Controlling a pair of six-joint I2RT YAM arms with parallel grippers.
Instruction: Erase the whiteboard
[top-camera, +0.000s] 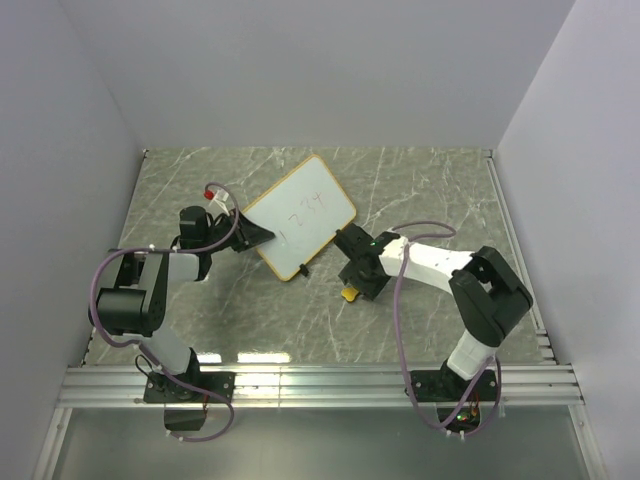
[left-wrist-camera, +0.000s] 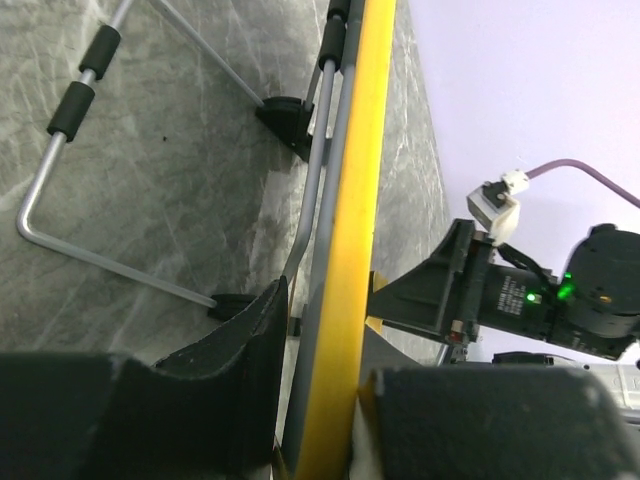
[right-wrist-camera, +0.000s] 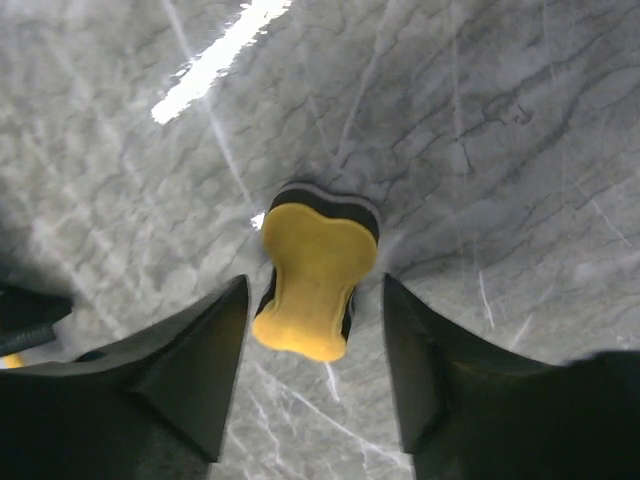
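Note:
The whiteboard (top-camera: 305, 218), white with a yellow rim and dark handwriting, lies tilted at the table's middle back. My left gripper (top-camera: 258, 235) is shut on its left edge; in the left wrist view the yellow rim (left-wrist-camera: 345, 240) runs between the black fingers (left-wrist-camera: 230, 345). The yellow bow-tie eraser (top-camera: 349, 294) lies flat on the table. My right gripper (top-camera: 358, 282) is open right over it; in the right wrist view the eraser (right-wrist-camera: 312, 272) sits between the two spread fingers (right-wrist-camera: 190, 355), untouched.
The table (top-camera: 420, 190) is grey marble with white walls around. A wire stand (left-wrist-camera: 70, 150) of the board rests on the table behind it. A small red-capped item (top-camera: 211, 191) is fixed to the cable at my left wrist. An aluminium rail (top-camera: 320, 380) runs along the front edge.

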